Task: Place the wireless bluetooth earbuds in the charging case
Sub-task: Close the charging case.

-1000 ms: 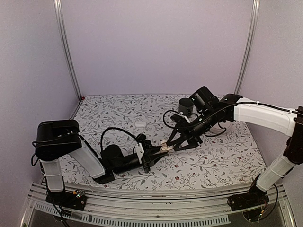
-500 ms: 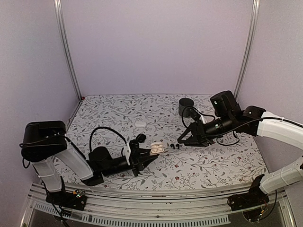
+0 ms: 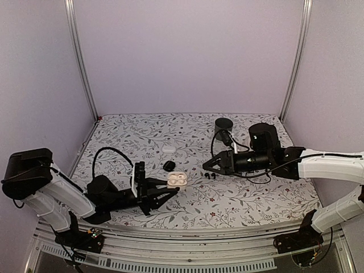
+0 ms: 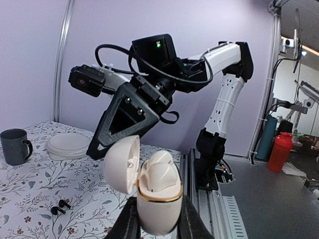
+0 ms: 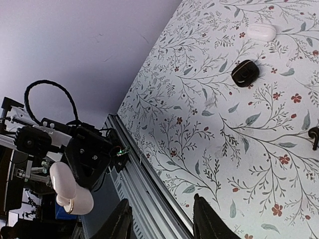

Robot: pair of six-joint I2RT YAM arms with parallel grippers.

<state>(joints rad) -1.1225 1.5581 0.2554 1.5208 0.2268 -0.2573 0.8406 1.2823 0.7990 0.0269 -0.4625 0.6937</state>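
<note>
From above, a table (image 3: 267, 199) under a floral cloth is shown. The left gripper (image 3: 170, 185) is raised over the near middle, its jaws clamped on an open cream charging case (image 3: 178, 180). Two black earbuds (image 3: 209, 176) lie on the cloth just right of the case, between it and the right gripper (image 3: 211, 165), whose jaw state cannot be judged from this angle. A round black case (image 3: 169, 165) sits just beyond the cream case, a white case (image 3: 168, 148) farther back, and a dark mug (image 3: 222, 128) at the far right, partly hidden by cable. In the left wrist view, the charging case (image 4: 158, 199) is seen upright between two fingers (image 4: 130, 224) that are cut off at the bottom edge. Its lid is hinged open, and two white earbuds are seated inside. The black earbuds (image 4: 60, 206) appear tiny on the cloth. In the right wrist view, the right gripper (image 5: 162, 221) is shown with jaws apart and nothing between them. Only one black earbud (image 5: 314, 134) is visible, clipped by the frame edge.
</note>
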